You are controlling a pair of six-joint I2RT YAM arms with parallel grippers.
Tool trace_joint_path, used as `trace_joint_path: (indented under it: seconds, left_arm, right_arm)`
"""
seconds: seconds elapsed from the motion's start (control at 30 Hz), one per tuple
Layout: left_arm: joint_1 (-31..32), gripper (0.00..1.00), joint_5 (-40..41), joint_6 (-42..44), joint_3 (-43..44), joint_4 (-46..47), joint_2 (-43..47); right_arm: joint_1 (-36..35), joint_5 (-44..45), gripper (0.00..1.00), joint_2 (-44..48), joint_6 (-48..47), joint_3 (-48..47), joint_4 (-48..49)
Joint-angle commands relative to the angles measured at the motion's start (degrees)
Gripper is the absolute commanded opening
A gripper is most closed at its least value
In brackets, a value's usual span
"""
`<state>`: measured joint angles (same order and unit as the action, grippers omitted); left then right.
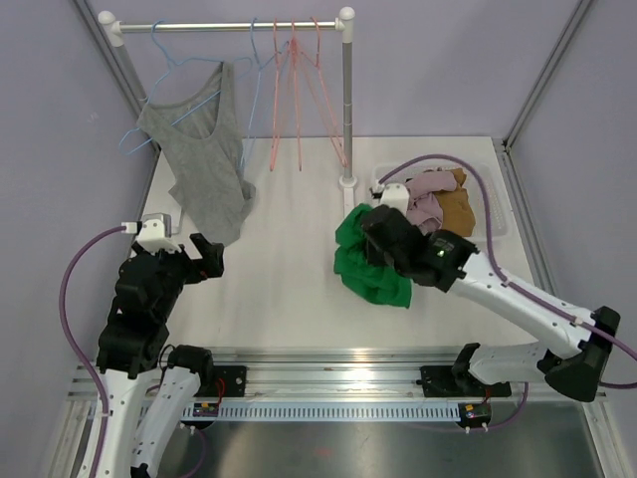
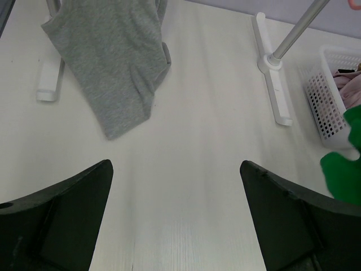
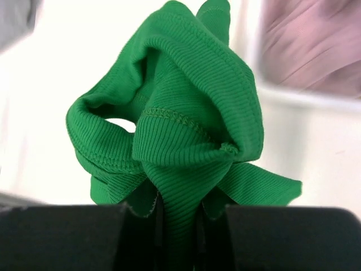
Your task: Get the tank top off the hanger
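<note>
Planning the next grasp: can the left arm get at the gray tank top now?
Probably yes. The left gripper is open and empty, with only bare table between it and the tank top. The right gripper, shut on green cloth, is off to the side.

light: bright, even | shadows: soft | blur: right wrist background defocused

Robotics lab test cell: two black-and-white jointed robot arms (image 1: pixel 149 299) stand bolted to a slotted aluminium rail (image 1: pixel 328 378) along a white laminate worktop (image 1: pixel 289 269), enclosed by plain lilac wall panels (image 1: pixel 448 70). A small white tubular clothes rack (image 1: pixel 346 100) carries a grey tank top (image 1: pixel 204 169).
</note>
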<state>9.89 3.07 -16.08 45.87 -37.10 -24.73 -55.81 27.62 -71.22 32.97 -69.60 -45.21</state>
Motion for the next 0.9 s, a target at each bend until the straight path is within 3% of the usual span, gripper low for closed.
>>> trace_joint_path:
  seconds: [0.0,0.17,0.33,0.53,0.67,0.73,0.87]
  left_arm:
    - [-0.31,0.99,1.06,1.05,0.28,3.44,0.38]
    - [-0.31,0.99,-1.04,1.13,0.01,4.06,-0.23]
    - [-0.31,0.99,-2.02,1.13,0.10,3.79,-0.67]
    - [-0.31,0.99,-1.84,1.13,-0.08,4.06,-0.23]
    - [-0.31,0.99,-2.37,1.05,0.01,4.14,-0.49]
    - [-0.31,0.99,-2.63,1.05,-0.08,4.06,-0.58]
    - [-0.22,0.99,-2.72,0.96,0.01,4.14,-0.23]
  right_arm:
    - [6.05,6.92,0.00,1.61,-7.46,-10.08,-6.37]
    - [15.80,7.19,0.00,0.30,-15.56,-19.41,-5.15]
    - [31.09,7.71,0.00,-4.62,-21.63,-25.93,1.24]
    - [46.90,-3.78,0.00,-10.94,-21.11,-23.12,15.29]
    - [52.03,-17.48,0.00,-16.83,-22.42,-19.18,26.20]
    - [54.04,-19.87,0.00,-19.56,-22.17,-15.14,32.78]
    - [55.37,-24.36,0.00,-23.70,-17.78,-10.83,33.43]
